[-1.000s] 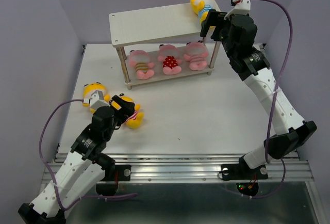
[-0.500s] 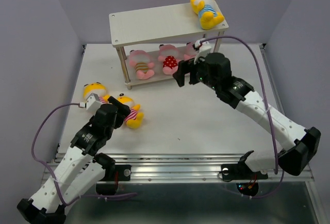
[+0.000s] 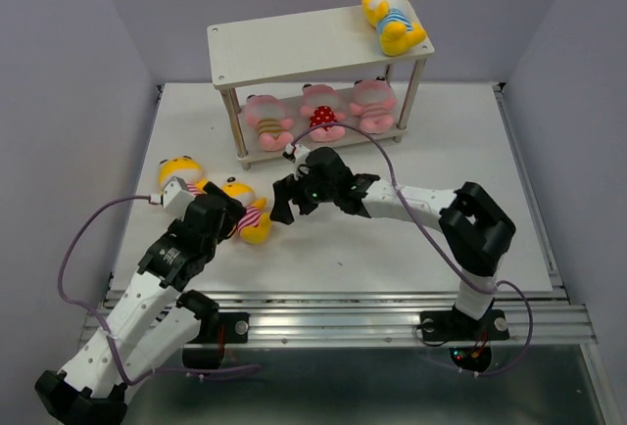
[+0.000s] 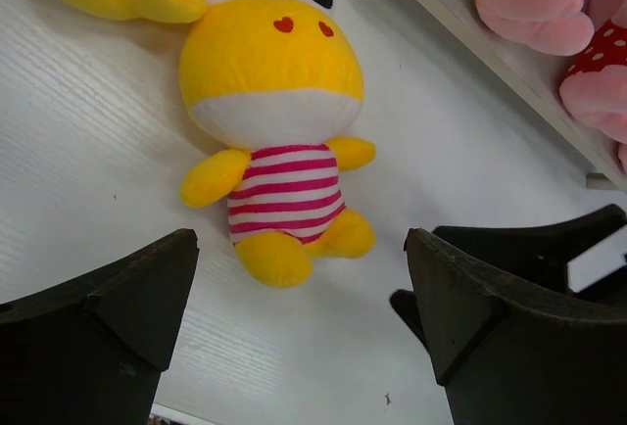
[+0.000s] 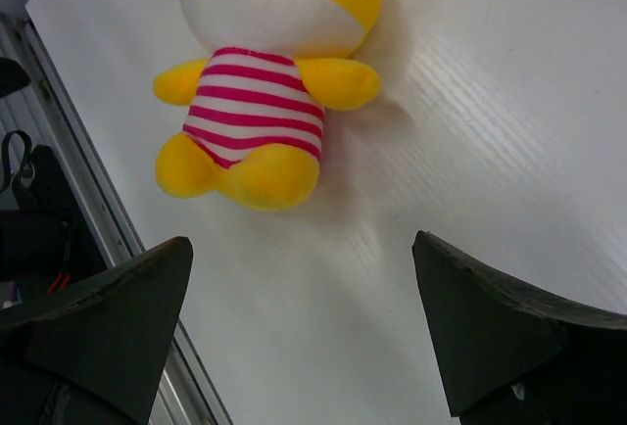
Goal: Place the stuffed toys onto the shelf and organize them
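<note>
Top external view: the pale two-tier shelf stands at the 12 o'clock side of the desk. A blue-striped yellow toy lies at the top board's 3 o'clock end. On the lower board the yellow-striped pink toy, the red-dotted pink toy and the pink-striped pink toy sit in a row. Two pink-striped yellow toys lie on the desk toward 9 o'clock: the outer yellow toy near the edge and the inner yellow toy nearer the centre. The left pincer hangs released at the inner yellow toy's 9 o'clock side, and the right pincer is released just beside it at 3 o'clock. Both wrist views show this toy lying face up beyond wide-spread fingers, apart from them.
</note>
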### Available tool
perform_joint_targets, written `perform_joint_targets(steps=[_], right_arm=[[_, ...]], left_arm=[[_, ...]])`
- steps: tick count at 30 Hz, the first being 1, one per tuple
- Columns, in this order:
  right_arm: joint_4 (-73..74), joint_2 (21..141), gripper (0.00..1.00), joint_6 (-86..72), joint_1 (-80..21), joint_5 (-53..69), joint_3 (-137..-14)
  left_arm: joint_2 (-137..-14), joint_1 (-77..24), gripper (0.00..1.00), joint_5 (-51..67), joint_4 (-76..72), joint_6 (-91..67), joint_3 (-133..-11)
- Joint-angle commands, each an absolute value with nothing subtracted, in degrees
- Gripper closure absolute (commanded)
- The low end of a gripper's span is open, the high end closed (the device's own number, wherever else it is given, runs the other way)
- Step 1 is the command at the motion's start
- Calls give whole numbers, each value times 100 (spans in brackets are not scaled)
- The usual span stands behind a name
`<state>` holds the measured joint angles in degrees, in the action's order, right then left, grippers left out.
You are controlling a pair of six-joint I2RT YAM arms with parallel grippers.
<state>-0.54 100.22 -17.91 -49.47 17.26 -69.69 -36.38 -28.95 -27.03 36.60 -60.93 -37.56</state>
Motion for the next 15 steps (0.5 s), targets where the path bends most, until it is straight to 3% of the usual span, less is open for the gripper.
perform_joint_targets(steps=[1,10,13,15], right_arm=[[-861,10836,0,-2232,-5133,2276,-7506],[-1353,11505,1,-2531,-5247,2346,-7620],[-1529,11593,8,-2584,-5247,2408,-7629],[-1529,11698,20,-2601,-5300,2426,-7690]], left_arm=[[-3735,-2786,1,-2892,3331,-5828,-4008],[-3893,-2461,1,-2637,2980,-5537,-3885],[-3946,-2408,1,-2611,2979,-5511,-3876],[-3964,-2382,1,-2584,2962,-5502,-3867]])
